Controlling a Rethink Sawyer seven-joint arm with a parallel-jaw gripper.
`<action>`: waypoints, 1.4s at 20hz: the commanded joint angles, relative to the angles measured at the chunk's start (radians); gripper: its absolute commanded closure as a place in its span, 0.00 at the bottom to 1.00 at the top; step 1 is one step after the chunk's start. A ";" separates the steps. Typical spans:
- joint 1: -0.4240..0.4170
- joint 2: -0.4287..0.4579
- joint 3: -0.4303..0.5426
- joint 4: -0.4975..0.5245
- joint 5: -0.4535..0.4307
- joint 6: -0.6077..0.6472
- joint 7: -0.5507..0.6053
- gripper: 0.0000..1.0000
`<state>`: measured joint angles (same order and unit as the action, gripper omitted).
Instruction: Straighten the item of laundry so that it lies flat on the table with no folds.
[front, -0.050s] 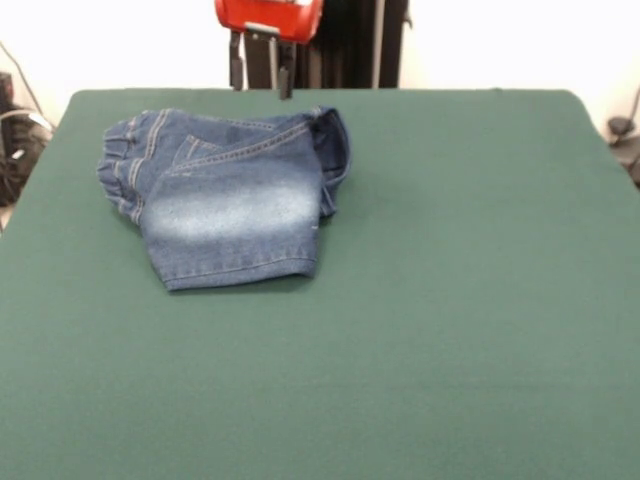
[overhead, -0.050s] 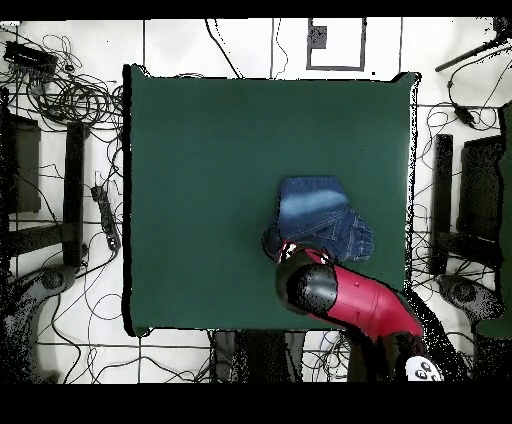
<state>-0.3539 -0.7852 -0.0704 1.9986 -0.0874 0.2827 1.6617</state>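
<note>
jeans sit folded into a compact block on the table, close to the far edge in the front view and toward its left side, nowhere near the front corners. waistband bunched at the left end of the bundle, a faded whitish panel on top, a doubled-over layer showing dark along the right side. gripper hangs above the table's far edge, just behind the bundle, clear of the cloth; two dark fingers show with a gap between them, so it reads as apart and holding nothing. overhead view has the arm reaching in from the table's base-side edge, its head right at the edge of the jeans. step in hand, as I judge it: get a grip on a free edge to unfold. best bet is the top layer's hem along the near side of the bundle, pinch only that one layer, lift low and drag toward the open middle of the table so the legs roll out instead of the whole block sliding. avoid the elastic waist, too thick. no brand, label or readable writing visible on the jeans or the robot
</note>
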 joint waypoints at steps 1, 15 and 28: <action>-0.018 0.068 0.164 0.014 -0.036 0.017 0.034 0.00; -0.107 0.144 0.277 0.043 -0.065 -0.086 0.063 0.00; -0.164 0.253 0.283 0.013 -0.145 -0.201 0.096 0.00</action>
<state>-0.5277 -0.6151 0.0935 1.9979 -0.1931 0.1328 1.6617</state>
